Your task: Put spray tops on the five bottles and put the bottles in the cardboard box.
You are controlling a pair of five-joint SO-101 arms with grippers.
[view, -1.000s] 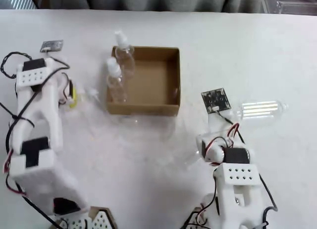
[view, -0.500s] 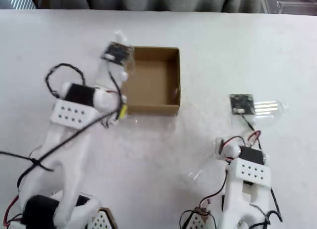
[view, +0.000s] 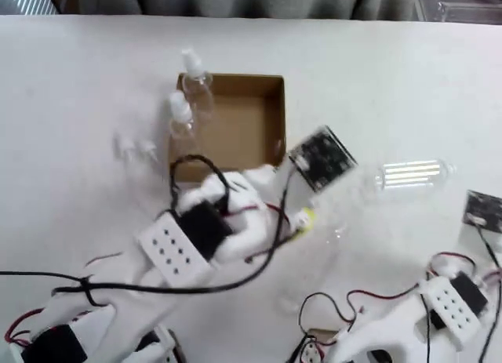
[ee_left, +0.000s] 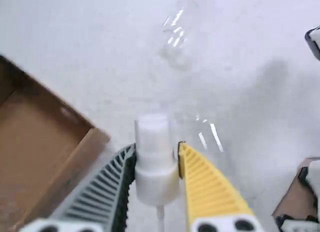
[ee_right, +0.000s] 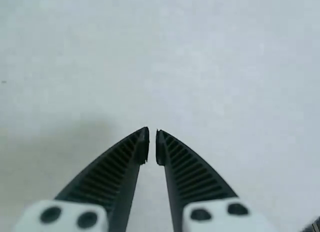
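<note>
Pinching a white spray top point(ee_left: 156, 167) between its grey and yellow fingers, the left gripper point(ee_left: 156, 147) hangs over the white bench point(view: 376, 81), just off the near corner of the cardboard box point(view: 243, 132). The top sits upright in the grip, with its thin tube pointing down. In the high view the left arm stretches across the middle of the bench, and its gripper point(view: 302, 219) is between the box and a clear bottle point(view: 412, 173) that lies on its side, well apart from the box. Faint glints on the bench near the held top may be more clear plastic (too pale to tell what).

Two capped bottles point(view: 184, 112) stand upright against one side wall of the box, one behind the other. The rest of the box floor is bare cardboard. Two loose tops point(view: 135, 147), small and pale, lie on the bench just outside that same wall.

The right gripper point(ee_right: 152, 142) is over bare bench at the far right side, its dark fingers pressed almost together with only a slit between the tips and nothing held.
</note>
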